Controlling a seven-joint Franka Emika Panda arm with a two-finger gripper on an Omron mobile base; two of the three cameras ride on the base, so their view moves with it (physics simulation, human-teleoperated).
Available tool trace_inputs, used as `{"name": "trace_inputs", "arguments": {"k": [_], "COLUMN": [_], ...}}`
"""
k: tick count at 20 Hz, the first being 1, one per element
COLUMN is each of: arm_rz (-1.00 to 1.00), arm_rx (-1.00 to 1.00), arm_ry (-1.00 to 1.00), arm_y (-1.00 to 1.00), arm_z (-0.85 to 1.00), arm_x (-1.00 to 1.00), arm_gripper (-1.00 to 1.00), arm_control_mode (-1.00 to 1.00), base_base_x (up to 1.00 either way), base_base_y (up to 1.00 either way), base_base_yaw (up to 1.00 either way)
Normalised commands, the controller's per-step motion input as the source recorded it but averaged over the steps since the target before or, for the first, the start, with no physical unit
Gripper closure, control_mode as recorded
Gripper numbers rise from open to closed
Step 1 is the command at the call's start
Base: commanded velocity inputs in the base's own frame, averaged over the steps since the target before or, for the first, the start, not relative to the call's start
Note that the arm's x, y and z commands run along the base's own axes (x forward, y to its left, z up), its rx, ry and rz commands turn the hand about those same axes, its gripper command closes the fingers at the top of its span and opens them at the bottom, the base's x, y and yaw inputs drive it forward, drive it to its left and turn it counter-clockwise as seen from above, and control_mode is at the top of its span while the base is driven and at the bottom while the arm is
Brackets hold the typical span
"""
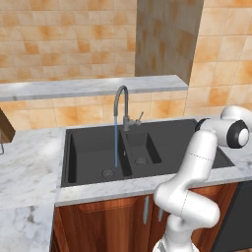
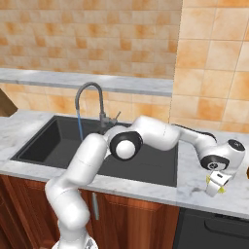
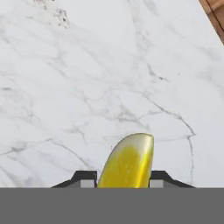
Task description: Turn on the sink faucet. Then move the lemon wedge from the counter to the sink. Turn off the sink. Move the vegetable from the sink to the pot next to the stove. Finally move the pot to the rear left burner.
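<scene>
In the hand view the two dark fingers (image 3: 85, 178) stand on either side of the lemon wedge (image 3: 128, 162), touching its flanks, so the gripper (image 3: 124, 180) looks clamped on the wedge, though a firm hold cannot be confirmed from this angle. The wedge lies on the counter (image 3: 87, 78), its pale rind edge pointing away from the hand.

From the right base view the gripper (image 2: 215, 184) is down at the counter (image 2: 194, 192) to the right of the sink (image 2: 58, 146), with a speck of yellow at its tips; the arm reaches across the basin to get there.

The faucet (image 1: 121, 106) is running: a thin blue stream falls from the spout into the sink (image 1: 88, 147) toward the drain. So the first step appears done, and the second is at the grasp. Left to do, judging by this: carry the wedge to the sink, shut the water off, move the wedge to the pot, and set the pot on the rear left burner.

The hand view gives the grip and the wedge's shape; the left base view gives the clearest water stream and both basins; the right base view ties the hand's place to the sink.
</scene>
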Motion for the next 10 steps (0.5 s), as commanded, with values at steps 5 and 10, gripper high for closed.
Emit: {"name": "trace_inputs", "arguments": {"k": [5,10], "arm_rz": [0.01,0.03], "arm_rx": [0.01,0.0], "arm_ry": [0.01,0.01], "arm_y": [0.32,0.32], "arm_z": [0.0,0.21], "arm_x": [0.01,0.01], "arm_gripper": [1.0,1.0], "arm_control_mode": [-1.0,-1.0], "base_base_x": [0.0,0.0], "base_base_y": [0.0,0.0], "base_base_yaw": [0.0,0.0]}}
